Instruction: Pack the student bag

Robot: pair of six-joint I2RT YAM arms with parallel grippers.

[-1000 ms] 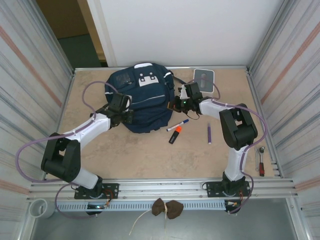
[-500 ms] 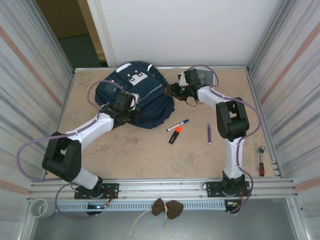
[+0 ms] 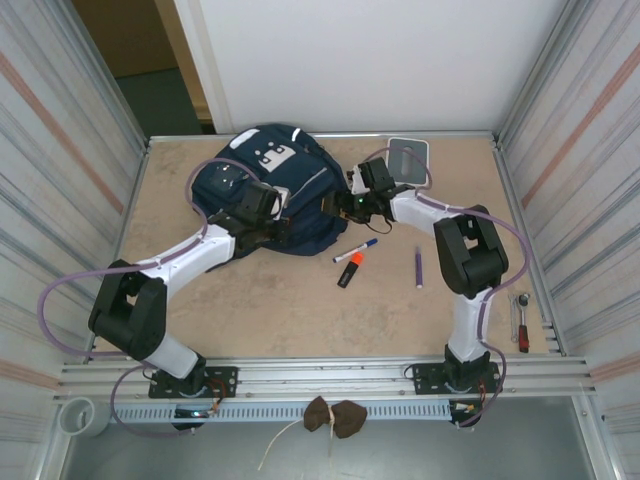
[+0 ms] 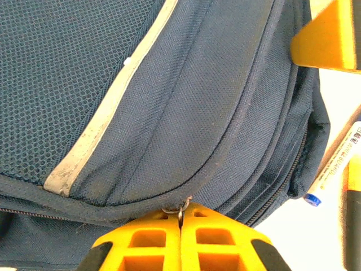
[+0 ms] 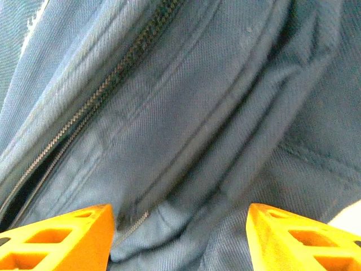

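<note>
The student bag [image 3: 250, 185] is navy blue with a white patch and lies at the back left of the table. My left gripper [image 3: 280, 222] rests on its near right side. In the left wrist view the orange jaws [image 4: 181, 212] are shut on the metal zipper pull [image 4: 180, 210] below the reflective stripe [image 4: 107, 135]. My right gripper [image 3: 333, 205] is at the bag's right edge. Its fingers [image 5: 56, 237] stand open over folded navy fabric and a zipper line [image 5: 84, 107], holding nothing.
A blue-capped marker [image 3: 356, 249], an orange highlighter [image 3: 348, 270] and a purple pen [image 3: 418, 267] lie right of the bag. A small white-grey box [image 3: 408, 158] stands at the back. A ratchet tool [image 3: 521, 322] lies by the right wall.
The bag has been dragged and turned, its white patch now further back and left. My right gripper has opened, let go and come back to the bag's right edge. The left gripper stays shut.
</note>
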